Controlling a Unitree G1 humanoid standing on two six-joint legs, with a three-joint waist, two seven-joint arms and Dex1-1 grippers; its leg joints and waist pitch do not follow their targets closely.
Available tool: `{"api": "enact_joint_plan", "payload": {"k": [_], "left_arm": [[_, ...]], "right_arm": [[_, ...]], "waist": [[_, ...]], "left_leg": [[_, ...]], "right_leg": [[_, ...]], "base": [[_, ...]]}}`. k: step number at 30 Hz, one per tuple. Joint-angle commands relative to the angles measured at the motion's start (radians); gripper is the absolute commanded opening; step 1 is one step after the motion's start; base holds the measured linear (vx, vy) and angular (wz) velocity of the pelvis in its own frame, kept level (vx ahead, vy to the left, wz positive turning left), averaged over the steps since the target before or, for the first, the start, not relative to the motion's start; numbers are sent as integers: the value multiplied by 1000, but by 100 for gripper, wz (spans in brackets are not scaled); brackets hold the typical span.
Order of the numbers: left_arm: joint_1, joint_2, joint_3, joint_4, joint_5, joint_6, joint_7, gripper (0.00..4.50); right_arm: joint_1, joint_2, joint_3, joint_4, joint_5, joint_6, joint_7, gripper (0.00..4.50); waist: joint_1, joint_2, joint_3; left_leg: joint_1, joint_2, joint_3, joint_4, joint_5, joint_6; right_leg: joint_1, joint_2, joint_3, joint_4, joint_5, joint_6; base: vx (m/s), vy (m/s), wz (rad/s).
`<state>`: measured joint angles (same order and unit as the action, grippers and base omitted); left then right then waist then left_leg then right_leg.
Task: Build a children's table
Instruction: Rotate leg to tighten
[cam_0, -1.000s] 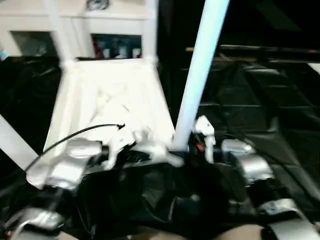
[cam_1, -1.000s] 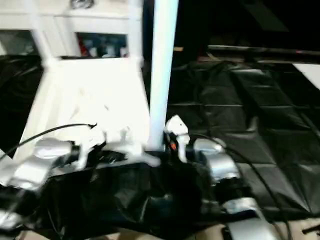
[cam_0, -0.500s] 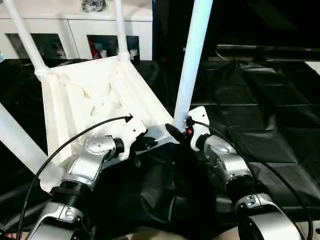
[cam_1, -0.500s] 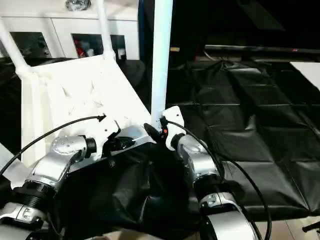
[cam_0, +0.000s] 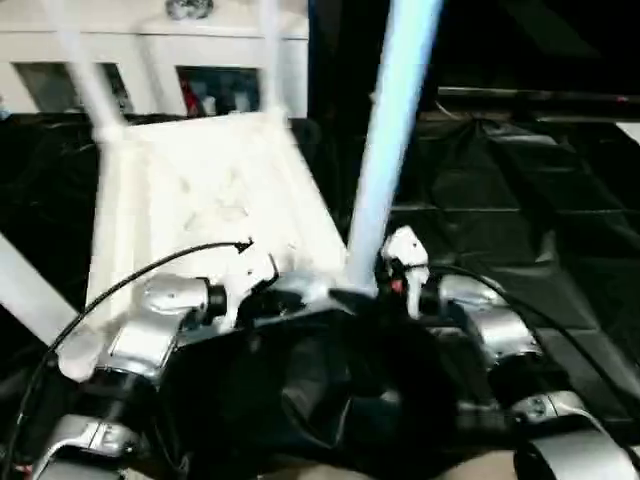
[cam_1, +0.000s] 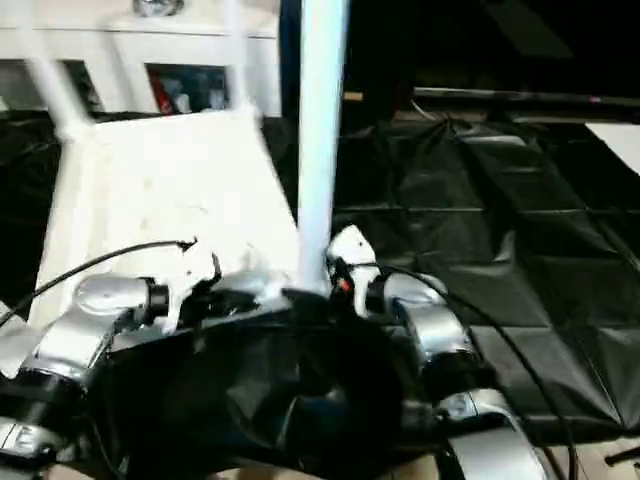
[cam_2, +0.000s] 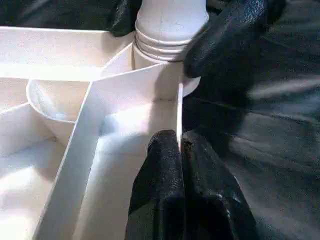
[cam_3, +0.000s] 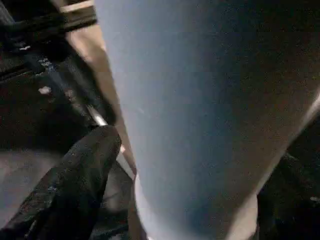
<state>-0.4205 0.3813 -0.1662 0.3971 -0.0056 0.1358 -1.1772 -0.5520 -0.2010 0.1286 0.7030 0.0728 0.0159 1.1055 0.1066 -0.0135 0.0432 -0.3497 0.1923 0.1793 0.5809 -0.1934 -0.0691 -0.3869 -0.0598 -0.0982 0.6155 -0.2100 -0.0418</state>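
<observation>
Head views: tabletop (cam_0: 200, 200) lies underside up on black sheeting (cam_1: 500, 230), near edge raised toward the robot. Two far legs (cam_0: 85, 75) are seated in the far corner sockets, with a cabinet (cam_0: 150, 30) behind them. Near-right leg (cam_0: 385, 150) stands up from the near-right corner socket, leaning slightly. Another leg (cam_0: 25, 290) crosses low at the left edge. Left gripper (cam_0: 262, 290) sits at the tabletop's near edge; right gripper (cam_0: 385, 285) is at the base of the near-right leg.

Left wrist view: left fingers (cam_2: 167, 165) are pressed together on a thin rim wall (cam_2: 179, 112) of the tabletop, pinching it. The leg's ribbed base (cam_2: 167, 35) sits in the socket just beyond, with one right finger (cam_2: 225, 35) beside it.

Right wrist view: the leg (cam_3: 200, 115) stands between the right fingers; one finger (cam_3: 80, 175) is visible clear of the tube, with a gap. Jaws look spread, not clamping. Whether the other finger touches, can't tell.

Risks, my read:
- The leg may not be fully seated; with the right jaws loose, a lean could lever it out of the socket.
- The left pinch is on a thin wall, so a twist could slip off or flex it and drop the raised edge.
- The right arm could knock the tube sideways when it pulls back.
</observation>
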Motion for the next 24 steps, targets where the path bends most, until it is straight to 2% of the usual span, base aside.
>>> {"api": "enact_joint_plan", "payload": {"k": [1,3,5,8,9,11,17,20,21,22,23,24], "left_arm": [[-7,-9,-1,-39,-70,-30,-47,0],[-5,6,0,-40,-80,-21,-75,0],[-2,20,-2,-41,-88,-13,-101,0],[0,28,-4,-41,-91,-15,-113,0],[0,28,-4,-41,-91,-15,-113,0],[0,33,-3,-37,-94,-21,-118,0],[5,31,-2,-41,-98,-21,-113,0],[3,18,1,-41,-93,-17,-85,0],[-17,-14,6,-18,-65,-5,-7,0],[-17,-14,6,-18,-65,-5,-7,0],[-27,-29,9,-6,-52,2,29,0],[-40,-52,12,10,-40,4,74,0]], "right_arm": [[7,-3,63,-35,19,10,134,393],[5,-18,63,-38,26,18,166,393],[4,-29,68,-46,32,28,192,369],[4,-33,79,-52,32,37,207,359],[4,-33,79,-52,32,37,207,337],[9,-30,90,-64,32,49,219,320],[23,-17,95,-74,38,62,224,275],[33,1,90,-74,37,66,193,266],[28,43,69,-37,17,60,72,265],[28,43,69,-37,17,60,72,265],[23,63,59,-15,6,56,11,264],[13,89,48,24,-16,51,-82,264]], "waist": [[-1,-4,-55],[2,-5,-56],[3,-7,-56],[4,-8,-56],[5,-7,-56],[5,-10,-56],[6,-10,-56],[7,-10,-56],[7,-8,-56],[7,-4,-56],[3,-7,-54],[-1,-4,-49]], "left_leg": [[1,56,-13,-59,-103,88],[1,55,-13,-59,-99,90],[1,54,-13,-58,-92,91],[1,56,-13,-58,-85,90],[2,56,-13,-58,-85,88],[1,55,-13,-59,-83,86],[1,55,-14,-59,-85,81],[1,55,-14,-58,-77,83],[1,55,-14,-59,-79,82],[2,55,-14,-59,-81,79],[2,55,-16,-62,-99,66],[3,52,-17,-65,-125,51]], "right_leg": [[50,-99,68,-67,-117,-190],[50,-99,68,-65,-109,-192],[51,-99,68,-64,-101,-195],[50,-99,68,-63,-94,-199],[50,-100,68,-63,-98,-200],[50,-100,67,-63,-99,-198],[50,-100,68,-64,-111,-192],[51,-100,68,-62,-93,-193],[50,-101,68,-62,-96,-194],[48,-101,68,-63,-100,-194],[49,-102,68,-68,-127,-191],[47,-104,68,-77,-191,-179]], "base": [[0,0,0],[0,0,0],[0,0,0],[0,0,0],[0,0,0],[0,0,0],[0,0,0],[0,0,0],[0,0,0],[0,0,0],[0,0,0],[0,0,0]]}}
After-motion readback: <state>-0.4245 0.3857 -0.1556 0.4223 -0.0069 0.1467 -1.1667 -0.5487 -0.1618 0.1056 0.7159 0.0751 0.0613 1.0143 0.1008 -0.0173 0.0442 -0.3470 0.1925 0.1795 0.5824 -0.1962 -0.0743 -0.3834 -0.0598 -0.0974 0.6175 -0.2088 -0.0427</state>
